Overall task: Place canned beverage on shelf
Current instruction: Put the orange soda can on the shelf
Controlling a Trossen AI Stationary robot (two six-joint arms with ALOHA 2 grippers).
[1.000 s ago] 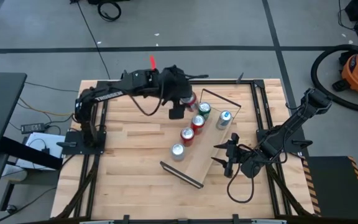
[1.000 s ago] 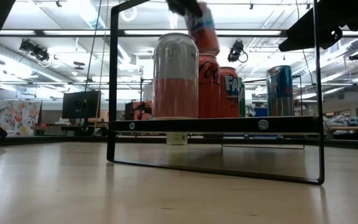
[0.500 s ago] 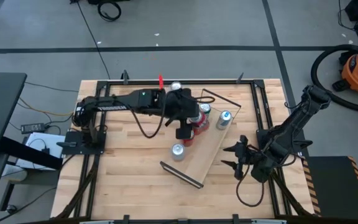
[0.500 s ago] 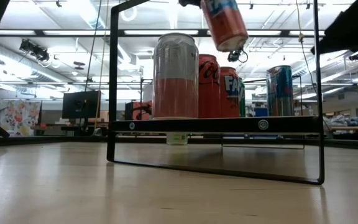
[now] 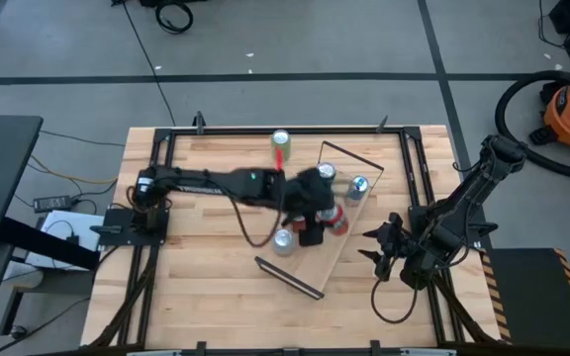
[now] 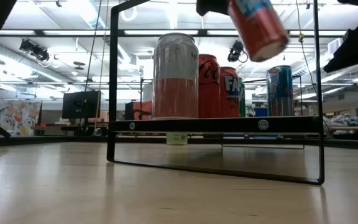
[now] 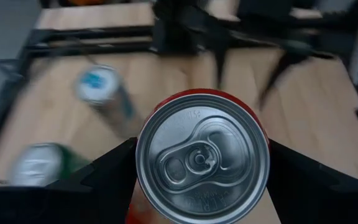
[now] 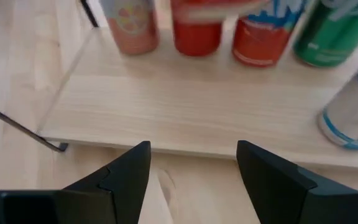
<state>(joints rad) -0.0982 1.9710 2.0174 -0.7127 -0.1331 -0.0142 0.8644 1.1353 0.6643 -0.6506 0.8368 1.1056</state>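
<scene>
Your left claw (image 5: 317,220) is clamped on a red can (image 6: 258,28), carrying it tilted above the shelf (image 8: 185,118), toward the bare plank at about four o'clock from the row of cans (image 6: 199,78). One reads Coca-Cola, another Fanta. Your right claw (image 8: 191,168) waits spread wide and empty beside the shelf.

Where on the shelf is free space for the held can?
The shelf is bare along the side nearest the right end effector, before the row of cans. The row side is crowded. The left end effector holds the red can above.
</scene>
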